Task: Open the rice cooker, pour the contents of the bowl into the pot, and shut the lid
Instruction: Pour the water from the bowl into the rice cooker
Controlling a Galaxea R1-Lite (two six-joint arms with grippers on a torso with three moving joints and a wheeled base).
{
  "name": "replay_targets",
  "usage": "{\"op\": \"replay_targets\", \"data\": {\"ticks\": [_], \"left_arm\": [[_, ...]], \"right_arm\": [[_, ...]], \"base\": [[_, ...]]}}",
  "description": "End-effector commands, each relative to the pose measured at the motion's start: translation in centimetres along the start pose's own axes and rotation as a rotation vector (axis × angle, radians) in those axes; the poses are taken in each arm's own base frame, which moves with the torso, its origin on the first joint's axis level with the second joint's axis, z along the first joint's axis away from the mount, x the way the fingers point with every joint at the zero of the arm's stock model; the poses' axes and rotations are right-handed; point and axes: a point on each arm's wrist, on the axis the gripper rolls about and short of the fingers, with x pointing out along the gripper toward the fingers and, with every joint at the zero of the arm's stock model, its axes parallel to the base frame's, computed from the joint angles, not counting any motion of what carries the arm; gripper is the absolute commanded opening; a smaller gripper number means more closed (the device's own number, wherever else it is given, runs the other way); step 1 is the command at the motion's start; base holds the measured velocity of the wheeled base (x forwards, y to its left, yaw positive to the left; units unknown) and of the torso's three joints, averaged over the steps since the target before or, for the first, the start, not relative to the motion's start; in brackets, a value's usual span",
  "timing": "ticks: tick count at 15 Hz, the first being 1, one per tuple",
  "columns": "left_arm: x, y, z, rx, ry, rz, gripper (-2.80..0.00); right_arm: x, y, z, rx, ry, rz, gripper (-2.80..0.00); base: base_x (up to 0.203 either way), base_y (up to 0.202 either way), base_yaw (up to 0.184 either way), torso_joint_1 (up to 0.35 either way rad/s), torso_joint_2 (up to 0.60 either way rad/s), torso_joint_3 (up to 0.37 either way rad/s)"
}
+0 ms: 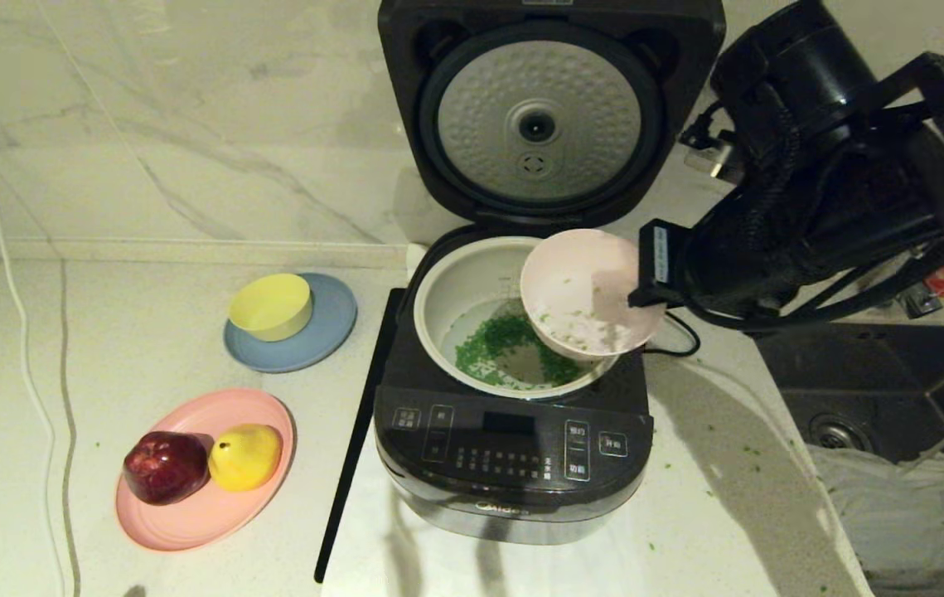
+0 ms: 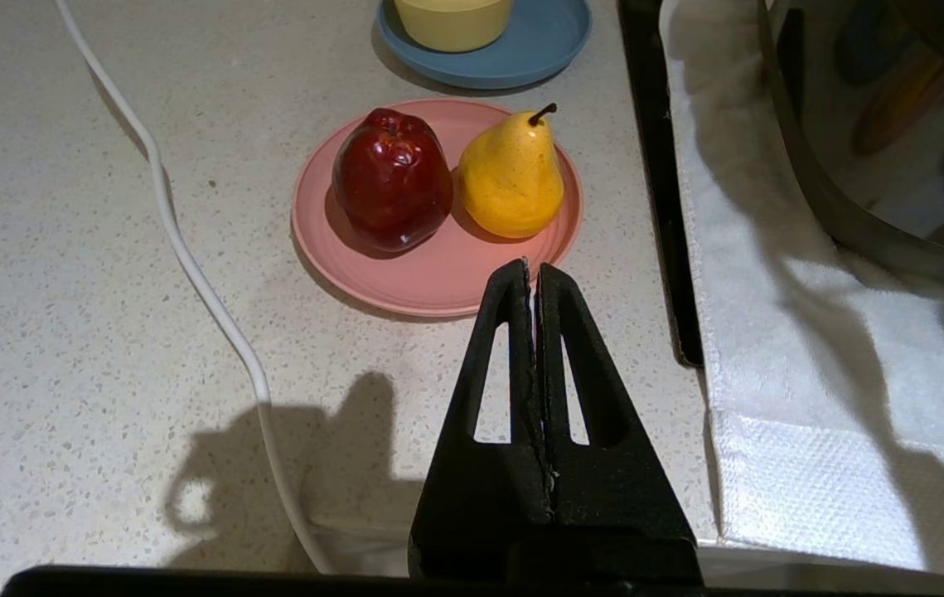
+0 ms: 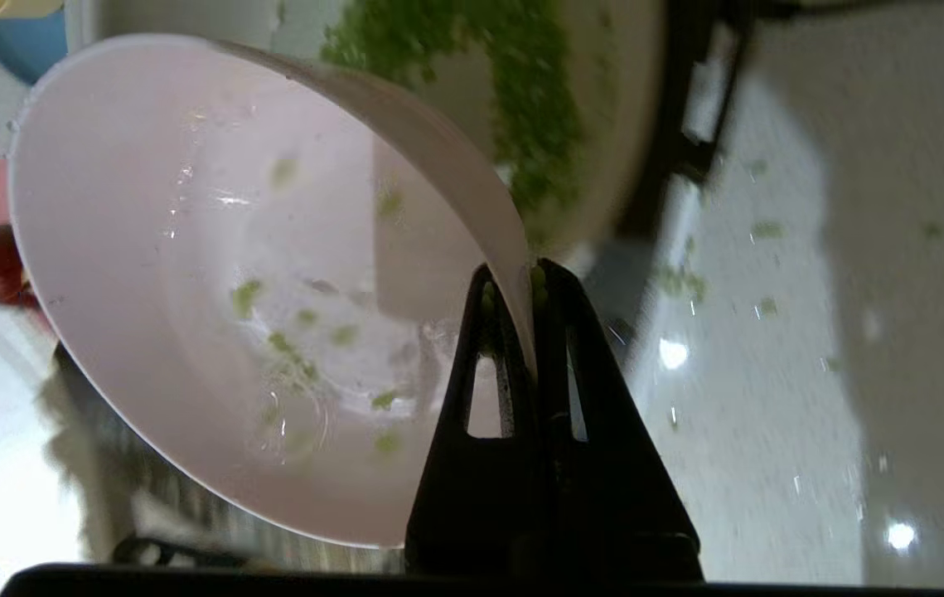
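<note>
The dark rice cooker (image 1: 513,464) stands open, its lid (image 1: 538,116) upright with the dimpled silver disc facing me. Green chopped bits (image 1: 505,340) lie on the floor of the off-white pot (image 1: 455,290). My right gripper (image 3: 525,278) is shut on the rim of the pale pink bowl (image 1: 579,290), holding it tipped on its side over the pot's right half. Only a few green bits (image 3: 289,348) cling to the bowl's (image 3: 190,290) wet inside. My left gripper (image 2: 531,267) is shut and empty, low over the counter near the pink plate, outside the head view.
A pink plate (image 1: 190,514) with a red apple (image 1: 165,466) and a yellow pear (image 1: 246,456) lies left of the cooker. Behind it a yellow bowl (image 1: 270,305) sits on a blue plate (image 1: 331,327). A white cable (image 1: 24,348) runs along the left; a sink (image 1: 894,414) is at right. Green bits dot the counter (image 1: 728,464).
</note>
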Motion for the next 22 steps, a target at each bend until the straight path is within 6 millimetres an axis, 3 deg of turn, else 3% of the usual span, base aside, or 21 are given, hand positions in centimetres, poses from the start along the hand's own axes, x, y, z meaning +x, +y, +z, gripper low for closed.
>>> {"op": "replay_targets", "data": {"ticks": [1, 6, 16, 22], "left_arm": [[0.1, 0.0, -0.2, 0.000, 0.007, 0.000, -2.80], [0.1, 0.0, -0.2, 0.000, 0.007, 0.000, -2.80], [0.1, 0.0, -0.2, 0.000, 0.007, 0.000, -2.80], [0.1, 0.0, -0.2, 0.000, 0.007, 0.000, -2.80]], "right_arm": [[2.9, 1.7, -1.2, -0.039, 0.006, -0.054, -2.80], [4.2, 2.6, -1.6, -0.053, -0.041, -0.099, -2.80], [7.5, 5.8, -2.4, -0.158, -0.368, -0.334, -2.80], [7.9, 8.0, -2.0, -0.391, -0.540, -0.471, -2.80]], "base": [[0.000, 0.000, 0.000, 0.000, 0.00, 0.000], [0.000, 0.000, 0.000, 0.000, 0.00, 0.000], [0.000, 0.000, 0.000, 0.000, 0.00, 0.000], [0.000, 0.000, 0.000, 0.000, 0.00, 0.000]]}}
